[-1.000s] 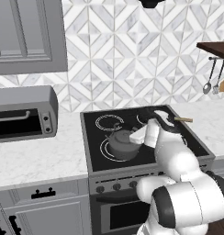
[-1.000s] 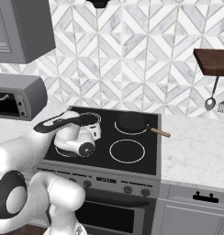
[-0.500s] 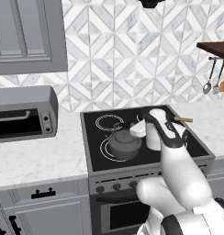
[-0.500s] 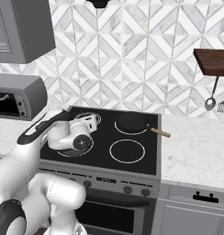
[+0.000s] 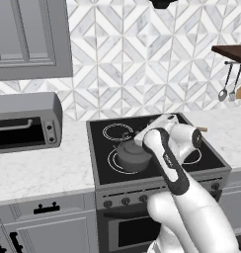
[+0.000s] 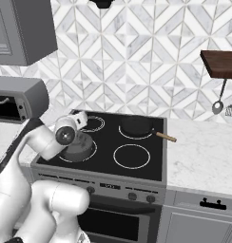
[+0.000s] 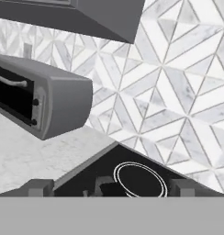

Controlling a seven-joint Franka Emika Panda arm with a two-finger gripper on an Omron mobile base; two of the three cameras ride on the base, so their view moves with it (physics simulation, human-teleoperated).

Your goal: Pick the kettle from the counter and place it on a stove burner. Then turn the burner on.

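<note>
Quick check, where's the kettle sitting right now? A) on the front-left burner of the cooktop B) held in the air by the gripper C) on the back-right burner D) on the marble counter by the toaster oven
A: the kettle rests on the front-left stove burner, its white rings showing around the kettle's base.

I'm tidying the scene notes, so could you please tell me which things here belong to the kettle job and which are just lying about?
Job:
kettle
stove burner beneath it
hand, open
counter

Lying about:
toaster oven
frying pan
hanging utensils
</note>
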